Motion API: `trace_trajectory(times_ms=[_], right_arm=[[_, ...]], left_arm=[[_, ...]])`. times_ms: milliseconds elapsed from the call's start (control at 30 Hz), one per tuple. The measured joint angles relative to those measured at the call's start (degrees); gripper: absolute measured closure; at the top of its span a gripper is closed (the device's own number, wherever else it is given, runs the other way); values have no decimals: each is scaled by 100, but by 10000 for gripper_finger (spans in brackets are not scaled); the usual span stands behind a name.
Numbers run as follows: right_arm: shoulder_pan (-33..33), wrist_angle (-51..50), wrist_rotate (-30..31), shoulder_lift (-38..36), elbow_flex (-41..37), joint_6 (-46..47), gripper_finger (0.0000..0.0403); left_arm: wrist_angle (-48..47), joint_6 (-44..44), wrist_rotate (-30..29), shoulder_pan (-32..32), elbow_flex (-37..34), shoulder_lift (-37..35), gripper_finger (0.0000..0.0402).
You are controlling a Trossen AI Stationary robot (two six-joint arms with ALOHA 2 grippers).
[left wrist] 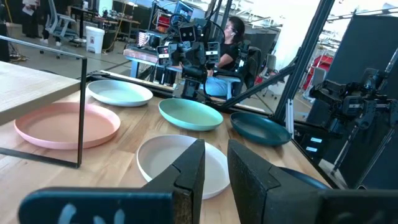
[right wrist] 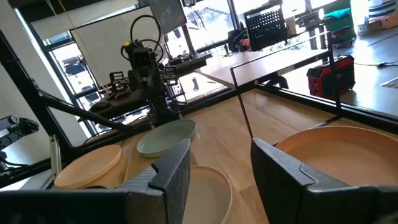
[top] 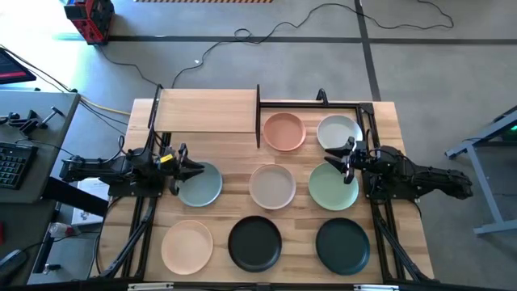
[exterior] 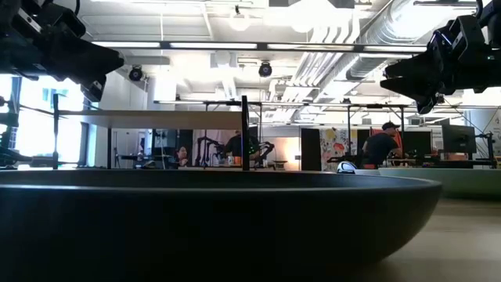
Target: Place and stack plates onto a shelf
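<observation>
From above, the left gripper hangs over the near edge of the blue-grey plate, on the left side of the wooden tabletop. Its fingers stand a narrow gap apart with nothing between them. Below it, in the front row, lies the cream-peach plate. Behind the left gripper stands the shelf, a light-wood board on black posts at the table's back left; no plate rests on it.

In the middle of the table sits the beige plate, with one black plate in front of it and the salmon pink plate behind it, just beside the shelf's right end.

Further right, a pale grey plate lies at the back and a pale green plate in the middle row; the other black plate lies in front.

The right gripper hovers between the pale grey and pale green plates, above the second one's far rim. Its fingers are partly open and hold nothing
</observation>
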Motion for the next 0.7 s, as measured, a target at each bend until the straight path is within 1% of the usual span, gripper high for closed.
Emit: trace_trajectory(times_ms=[600,700], right_arm=[[0,-1,-1,0,-2,0,249],[0,0,1,2,1,2,249]], left_arm=[[72,0,-111,0,0,0,342],[102,-197,-122,0,0,0,342]])
